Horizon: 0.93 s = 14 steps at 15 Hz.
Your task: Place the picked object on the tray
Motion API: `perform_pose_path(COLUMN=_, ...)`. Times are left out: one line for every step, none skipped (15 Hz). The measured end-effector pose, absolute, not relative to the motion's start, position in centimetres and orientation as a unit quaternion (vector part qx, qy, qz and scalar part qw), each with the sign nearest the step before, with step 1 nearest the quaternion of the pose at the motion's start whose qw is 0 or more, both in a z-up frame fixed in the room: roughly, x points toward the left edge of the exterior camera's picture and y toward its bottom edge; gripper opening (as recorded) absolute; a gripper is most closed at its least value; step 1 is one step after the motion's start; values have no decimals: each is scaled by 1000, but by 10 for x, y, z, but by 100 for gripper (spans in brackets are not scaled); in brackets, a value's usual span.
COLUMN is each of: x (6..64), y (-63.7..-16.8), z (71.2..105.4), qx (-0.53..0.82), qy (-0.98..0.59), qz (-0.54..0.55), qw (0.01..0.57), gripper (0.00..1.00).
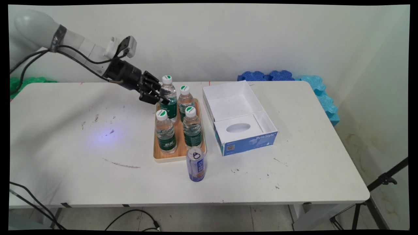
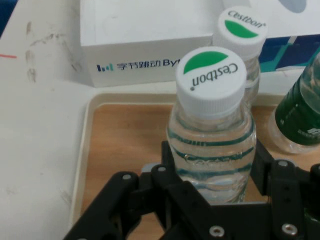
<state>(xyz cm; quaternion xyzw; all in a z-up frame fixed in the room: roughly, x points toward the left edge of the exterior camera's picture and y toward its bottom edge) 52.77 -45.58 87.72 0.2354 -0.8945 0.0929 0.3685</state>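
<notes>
A white tabletop [image 1: 294, 169], scuffed with dark marks, stands before a pale wall, with blue foam pieces [image 1: 271, 75] behind its far edge. A wooden tray [image 1: 179, 156] at the middle carries four water bottles. Near the tray's front stands a blue can [image 1: 196, 164]; to the right lies an open white and blue box [image 1: 240, 117]. The gripper [image 1: 160, 96] reaches in from the left and is clenched around the far-left bottle [image 2: 212, 135], its fingers [image 2: 262, 162] pressing both sides of the clear body below the green and white cap.
</notes>
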Motion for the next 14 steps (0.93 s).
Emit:
perform_pose_path(x=527, y=-456, z=875, qx=236, qy=-895, qz=91, qw=366, gripper=0)
perform_pose_path(x=526, y=-455, z=873, qx=237, qy=-896, qz=90, qw=365, gripper=0)
perform_pose_path(x=525, y=-455, z=871, qx=237, qy=-896, qz=89, qw=364, gripper=0)
perform_pose_path(x=524, y=-455, z=868, qx=238, qy=-897, qz=89, qw=363, gripper=0)
perform_pose_path(x=524, y=-455, z=866, qx=238, qy=-897, qz=89, qw=362, gripper=0)
perform_pose_path(x=524, y=-455, z=864, qx=238, qy=-897, qz=89, qw=362, gripper=0)
perform_pose_path(x=523, y=-454, z=861, qx=237, qy=-897, qz=89, qw=361, gripper=0)
perform_pose_path(x=523, y=-454, z=859, qx=237, qy=-898, qz=90, qw=360, gripper=0)
perform_pose_path(x=523, y=-453, z=857, qx=235, qy=-898, qz=91, qw=360, gripper=0)
perform_pose_path(x=522, y=-453, z=855, qx=234, qy=-899, qz=91, qw=360, gripper=100)
perform_pose_path(x=522, y=-452, z=854, qx=231, qy=-900, qz=92, qw=359, gripper=100)
perform_pose_path(x=522, y=-452, z=853, qx=229, qy=-900, qz=93, qw=358, gripper=100)
perform_pose_path(x=521, y=-451, z=852, qx=226, qy=-901, qz=93, qw=357, gripper=100)
perform_pose_path(x=521, y=-450, z=852, qx=224, qy=-902, qz=93, qw=358, gripper=100)
